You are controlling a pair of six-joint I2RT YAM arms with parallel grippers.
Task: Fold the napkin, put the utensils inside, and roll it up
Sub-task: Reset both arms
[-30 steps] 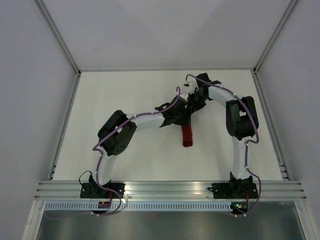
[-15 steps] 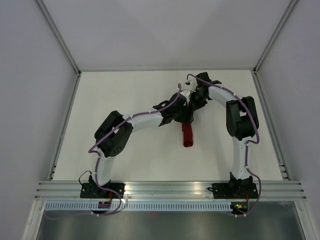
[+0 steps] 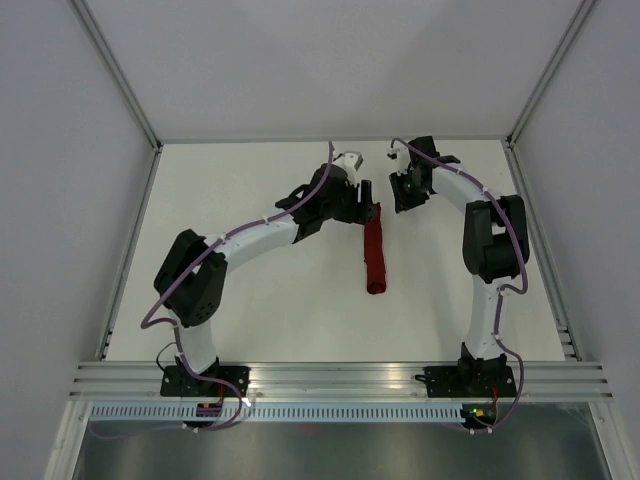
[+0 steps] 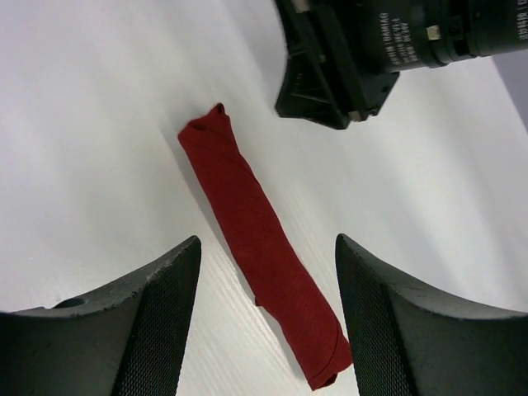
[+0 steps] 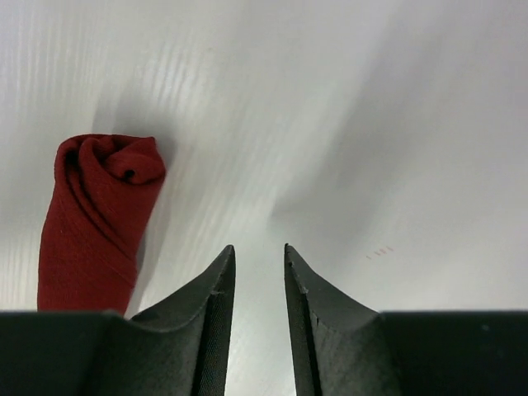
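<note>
While my top camera gives only a slim dark red roll, the napkin [image 3: 374,255], on the table [image 3: 250,300], my right wrist view shows its spiralled end. Left gripper [image 4: 264,247] gapes wide above the napkin; right gripper [image 5: 257,252], narrowly parted, sits empty beside it.

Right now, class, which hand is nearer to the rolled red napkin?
Right. The left hand hovers over the far end of the napkin; the right hand sits lower, beside that end on the right.
</note>
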